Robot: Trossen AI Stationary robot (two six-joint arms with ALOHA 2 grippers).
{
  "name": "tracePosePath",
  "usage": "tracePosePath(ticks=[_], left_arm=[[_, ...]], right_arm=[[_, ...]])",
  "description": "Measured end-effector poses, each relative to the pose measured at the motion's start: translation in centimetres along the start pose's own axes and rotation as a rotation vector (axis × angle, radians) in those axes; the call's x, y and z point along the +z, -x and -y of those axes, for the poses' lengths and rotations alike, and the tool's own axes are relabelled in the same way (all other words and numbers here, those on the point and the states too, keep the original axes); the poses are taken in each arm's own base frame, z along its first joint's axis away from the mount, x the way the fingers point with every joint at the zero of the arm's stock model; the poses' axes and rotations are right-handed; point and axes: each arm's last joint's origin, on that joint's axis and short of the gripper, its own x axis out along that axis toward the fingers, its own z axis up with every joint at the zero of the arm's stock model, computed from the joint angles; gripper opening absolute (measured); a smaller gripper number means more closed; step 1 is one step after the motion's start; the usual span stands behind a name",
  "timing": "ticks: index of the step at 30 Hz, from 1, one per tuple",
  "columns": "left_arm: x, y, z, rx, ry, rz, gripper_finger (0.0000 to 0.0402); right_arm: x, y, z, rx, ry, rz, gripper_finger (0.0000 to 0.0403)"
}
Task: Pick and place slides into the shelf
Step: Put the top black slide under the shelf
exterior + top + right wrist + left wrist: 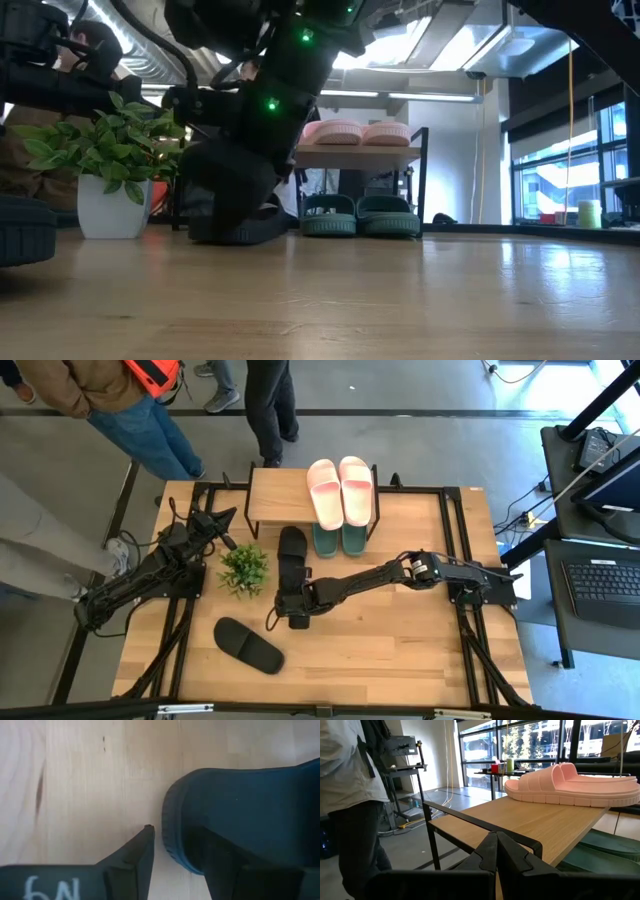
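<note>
Right gripper [296,610] is down at the heel end of a black slide [292,560] lying on the counter [400,660] just in front of the shelf [275,500]. In the right wrist view its fingers [131,857] straddle the rim of the sandal's rounded end, one finger on the bare wood outside and the other over the dark rubber; they are parted around that edge, and whether they already press on it cannot be told. In the low view the arm's dark bulk hides most of this sandal.

Left gripper [222,520] hangs near the shelf's left end, beside a small potted plant [244,568], and its fingers [495,855] are pressed together with nothing between them.

On the shelf's top board, the pale pink pair [340,488] lies side by side at the right end. Below them, the sage green pair [360,215] sits on the counter under the board, heels facing out. The second black slide [249,645] lies apart, at an angle, near the counter's front left. People's legs [150,430] stand on the floor beyond the counter.
</note>
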Motion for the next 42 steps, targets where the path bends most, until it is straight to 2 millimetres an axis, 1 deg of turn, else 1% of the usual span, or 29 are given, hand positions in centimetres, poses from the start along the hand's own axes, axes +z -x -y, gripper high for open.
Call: tracePosePath(ticks=[8, 16, 20, 27, 30, 33, 35, 39, 42], left_arm=[[0.0, 0.0, 0.0, 0.0, 0.0, 0.0, 0.0], [0.0, 0.0, 0.0, 0.0, 0.0, 0.0, 0.0], [0.0, 0.0, 0.0, 0.0, -0.001, 0.0, 0.0], [0.0, 0.0, 0.0, 0.0, 0.0, 0.0, 0.0], [0.0, 0.0, 0.0, 0.0, 0.0, 0.0, 0.0], [0.0, 0.0, 0.0, 0.0, 0.0, 0.0, 0.0], [0.0, 0.0, 0.0, 0.0, 0.0, 0.0, 0.0], [0.0, 0.0, 0.0, 0.0, 0.0, 0.0, 0.0], [0.0, 0.0, 0.0, 0.0, 0.001, 0.001, 0.0]], right_arm=[[0.2, 0.0, 0.0, 0.003, 0.005, 0.019, 0.0144], [0.2, -0.2, 0.4, 0.002, -0.049, 0.018, 0.0143], [0.2, -0.2, 0.4, -0.001, -0.048, 0.018, 0.0119], [0.2, -0.2, 0.4, 0.0, -0.04, 0.018, 0.0041], [0.3, -0.2, 0.5, -0.003, -0.046, 0.019, 0.0019], [0.3, -0.2, 0.5, -0.007, -0.06, 0.019, 0.0016], [0.2, -0.2, 0.7, -0.041, -0.078, 0.017, 0.0017], [0.0, -0.4, 1.4, -0.13, -0.084, -0.004, 0.002], [-0.2, -0.6, 2.0, -0.14, -0.092, -0.024, 0.0017]])
